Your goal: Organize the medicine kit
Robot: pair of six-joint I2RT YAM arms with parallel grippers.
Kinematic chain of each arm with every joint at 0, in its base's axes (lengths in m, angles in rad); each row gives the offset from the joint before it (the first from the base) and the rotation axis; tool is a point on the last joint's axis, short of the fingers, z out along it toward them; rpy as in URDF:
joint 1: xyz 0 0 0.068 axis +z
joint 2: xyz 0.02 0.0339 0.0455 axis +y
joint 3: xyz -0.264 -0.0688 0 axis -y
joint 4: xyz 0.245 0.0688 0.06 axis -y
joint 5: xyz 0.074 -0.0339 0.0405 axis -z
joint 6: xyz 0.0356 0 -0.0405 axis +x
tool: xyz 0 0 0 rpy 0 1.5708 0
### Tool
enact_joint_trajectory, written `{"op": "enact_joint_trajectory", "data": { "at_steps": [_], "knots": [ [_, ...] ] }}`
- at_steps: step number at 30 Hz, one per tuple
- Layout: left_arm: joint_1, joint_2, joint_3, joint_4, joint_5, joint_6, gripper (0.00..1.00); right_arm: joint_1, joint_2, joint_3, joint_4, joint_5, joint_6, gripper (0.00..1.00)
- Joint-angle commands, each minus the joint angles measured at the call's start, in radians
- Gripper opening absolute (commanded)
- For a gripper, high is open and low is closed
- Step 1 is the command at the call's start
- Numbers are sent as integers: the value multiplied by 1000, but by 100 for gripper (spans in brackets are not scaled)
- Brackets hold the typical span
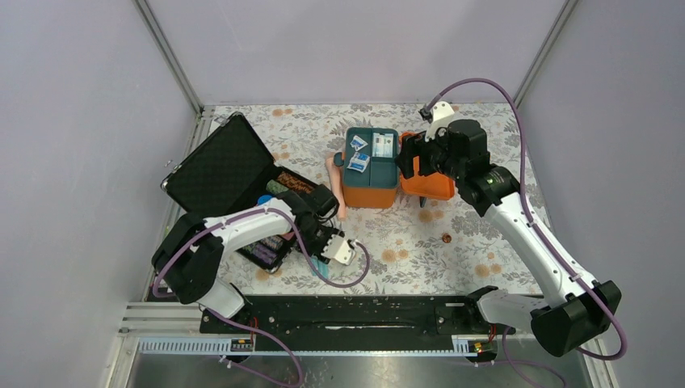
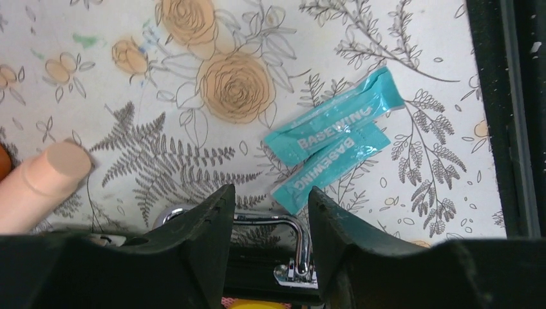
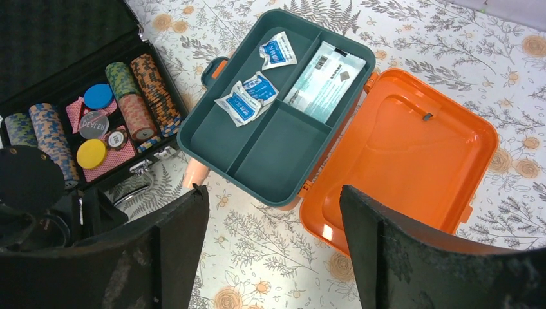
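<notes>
The medicine kit sits open in the middle of the table, with its orange lid flat beside it. It looks like hard, light plastic, best held by its rim. The right gripper hangs above it, wide open and empty. The left gripper, half open and empty, is over two thin, slippery-looking teal packets.

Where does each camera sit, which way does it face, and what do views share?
Top: above and behind the arms, looking down on the table; left arm and right arm show, bases nearest.
Left wrist: on the left arm, looking down at two sachets and a tube; left pincer open at the bottom.
Right wrist: on the right arm, looking down at the open kit, its lid and the chip case; right pincer open.
Shared: top and right wrist both show kit, lid, case.
</notes>
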Motion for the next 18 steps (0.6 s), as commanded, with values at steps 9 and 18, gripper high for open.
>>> {"op": "enact_joint_trajectory", "data": {
  "at_steps": [9, 18],
  "knots": [
    [-113, 16, -25, 18, 104, 228, 46, -29, 0, 10, 42, -28, 50, 81],
    [-185, 67, -66, 20, 82, 342, 39, -48, -17, 0, 37, -46, 96, 81]
  ]
}}
